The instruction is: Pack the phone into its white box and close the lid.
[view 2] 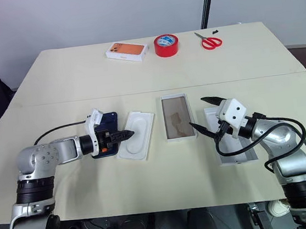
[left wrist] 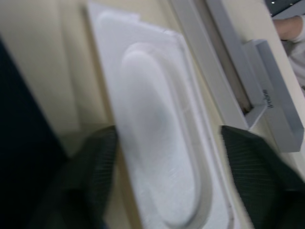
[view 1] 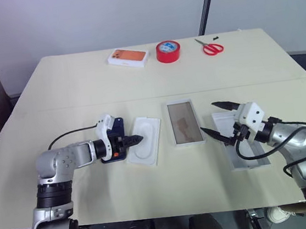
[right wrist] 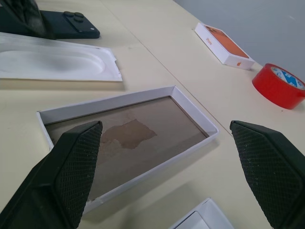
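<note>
1. The phone (view 2: pixel 107 121) is lying under the left gripper (view 2: pixel 126 134), at nine o'clock of the white insert (view 2: pixel 137 142).
2. The insert is sitting between the phone and the white box (view 1: pixel 184 122).
3. The lid (view 1: pixel 247 156) is lying under the right gripper (view 1: pixel 215 120).
4. One orange box (view 1: pixel 129 57), one red tape (view 1: pixel 168 51) and one pair of scissors (view 1: pixel 210 46) are sitting at twelve o'clock.
5. Both grippers are spread, holding nothing.

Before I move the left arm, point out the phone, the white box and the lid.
phone (right wrist: pixel 71 25), right wrist view, its glossy back.
white box (view 1: pixel 184 122), left eye view, its brown floor.
lid (view 2: pixel 235 150), right eye view, its inner floor.
</note>
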`<state>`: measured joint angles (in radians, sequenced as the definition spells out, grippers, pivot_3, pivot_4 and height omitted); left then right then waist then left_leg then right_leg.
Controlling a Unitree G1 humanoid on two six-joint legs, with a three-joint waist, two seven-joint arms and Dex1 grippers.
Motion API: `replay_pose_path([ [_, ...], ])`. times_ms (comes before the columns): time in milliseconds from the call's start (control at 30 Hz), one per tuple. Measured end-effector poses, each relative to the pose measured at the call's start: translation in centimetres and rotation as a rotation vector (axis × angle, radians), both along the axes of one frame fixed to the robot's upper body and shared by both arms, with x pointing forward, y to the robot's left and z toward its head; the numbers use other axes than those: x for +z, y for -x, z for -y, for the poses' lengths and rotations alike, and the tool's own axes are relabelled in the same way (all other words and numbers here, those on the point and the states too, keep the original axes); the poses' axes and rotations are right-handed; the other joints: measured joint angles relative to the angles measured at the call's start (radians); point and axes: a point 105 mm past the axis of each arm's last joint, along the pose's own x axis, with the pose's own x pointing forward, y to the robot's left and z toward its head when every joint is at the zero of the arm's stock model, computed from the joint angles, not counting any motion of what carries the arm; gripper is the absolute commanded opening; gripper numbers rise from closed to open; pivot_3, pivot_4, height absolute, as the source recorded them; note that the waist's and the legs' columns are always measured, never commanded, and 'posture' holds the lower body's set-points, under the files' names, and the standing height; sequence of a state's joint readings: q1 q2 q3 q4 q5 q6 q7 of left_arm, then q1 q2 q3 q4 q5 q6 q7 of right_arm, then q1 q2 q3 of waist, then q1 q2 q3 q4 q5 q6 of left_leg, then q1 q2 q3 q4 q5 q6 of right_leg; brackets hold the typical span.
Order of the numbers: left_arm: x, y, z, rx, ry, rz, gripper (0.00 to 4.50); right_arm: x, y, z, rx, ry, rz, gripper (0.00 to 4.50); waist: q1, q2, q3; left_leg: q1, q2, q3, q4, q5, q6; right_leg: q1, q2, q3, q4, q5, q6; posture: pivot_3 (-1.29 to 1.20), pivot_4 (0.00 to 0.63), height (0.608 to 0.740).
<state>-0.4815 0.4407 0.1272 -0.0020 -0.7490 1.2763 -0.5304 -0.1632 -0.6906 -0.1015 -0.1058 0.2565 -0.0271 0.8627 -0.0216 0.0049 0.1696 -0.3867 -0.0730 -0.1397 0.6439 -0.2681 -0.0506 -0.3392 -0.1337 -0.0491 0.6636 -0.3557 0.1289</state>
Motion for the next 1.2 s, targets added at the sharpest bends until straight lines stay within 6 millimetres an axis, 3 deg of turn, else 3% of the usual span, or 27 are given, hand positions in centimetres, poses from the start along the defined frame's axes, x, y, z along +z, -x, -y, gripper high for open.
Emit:
replay_pose_path([
  [67,-0.5,0.0,-0.2,0.01,-0.014,-0.022,0.79,0.1,-0.1,0.0,0.001,-0.001,0.002,4.5,0.0,0.0,0.0,0.0,0.0,0.0,0.0,0.0,0.0,0.0,0.0,0.0,0.0,0.0,0.0,0.0,0.15,0.74],
  [133,-0.8,-0.1,-0.5,0.024,-0.017,-0.038,0.04,0.1,-0.1,0.0,0.001,-0.001,0.001,4.5,0.001,0.0,0.0,0.0,0.0,0.0,0.0,0.0,0.0,0.0,0.0,0.0,0.0,0.0,0.0,0.0,0.15,0.74],
  [333,-0.8,-0.3,-0.8,0.039,0.007,-0.072,0.04,0.3,-0.1,-0.3,0.005,-0.013,-0.009,4.5,0.001,0.0,0.0,0.0,0.0,0.0,0.0,0.0,0.0,0.0,0.0,0.0,0.0,0.0,0.0,0.0,0.15,0.74],
  [467,-0.7,-0.6,-0.9,0.064,0.03,-0.067,0.04,0.3,0.5,-2.1,0.061,-0.072,-0.032,4.5,0.001,0.0,0.0,0.0,0.0,-0.001,0.0,0.0,0.0,0.0,0.0,0.001,0.0,0.0,0.0,0.0,0.15,0.74],
  [600,-0.4,-1.3,-1.3,0.132,0.059,-0.054,0.04,-1.6,1.4,-4.3,0.144,-0.061,-0.13,4.5,0.002,-0.002,0.001,0.0,0.0,-0.001,0.0,0.0,0.0,0.0,0.0,0.001,0.0,0.0,0.0,0.0,0.15,0.74],
  [767,0.6,-2.5,-2.0,0.219,0.093,-0.027,0.04,-4.1,2.2,-6.8,0.284,0.077,-0.199,4.5,0.004,-0.003,0.002,-0.001,0.0,-0.001,0.0,0.0,0.0,-0.001,0.0,0.001,0.0,0.0,0.0,0.0,0.15,0.74],
  [933,1.0,-2.7,-2.0,0.255,0.158,-0.032,0.04,-4.3,1.2,-7.0,0.353,0.141,-0.249,4.5,0.004,-0.007,0.004,-0.003,0.0,-0.001,0.001,0.0,0.0,-0.002,0.0,0.001,0.0,0.001,0.001,0.0,0.15,0.74],
  [1033,1.3,-2.7,-2.2,0.279,0.197,-0.038,0.0,-5.1,0.6,-6.5,0.355,0.202,-0.282,3.71,0.006,-0.009,0.005,-0.003,0.0,-0.001,0.001,0.0,0.0,-0.002,0.0,0.001,-0.001,0.001,0.002,0.0,0.15,0.74],
  [1200,1.6,-2.7,-2.3,0.31,0.21,-0.03,0.0,-6.5,0.5,-5.9,0.383,0.276,-0.316,1.13,0.005,-0.01,0.006,-0.003,0.0,-0.001,0.002,0.0,0.0,-0.003,0.0,0.001,0.0,0.001,0.002,0.0,0.15,0.74],
])
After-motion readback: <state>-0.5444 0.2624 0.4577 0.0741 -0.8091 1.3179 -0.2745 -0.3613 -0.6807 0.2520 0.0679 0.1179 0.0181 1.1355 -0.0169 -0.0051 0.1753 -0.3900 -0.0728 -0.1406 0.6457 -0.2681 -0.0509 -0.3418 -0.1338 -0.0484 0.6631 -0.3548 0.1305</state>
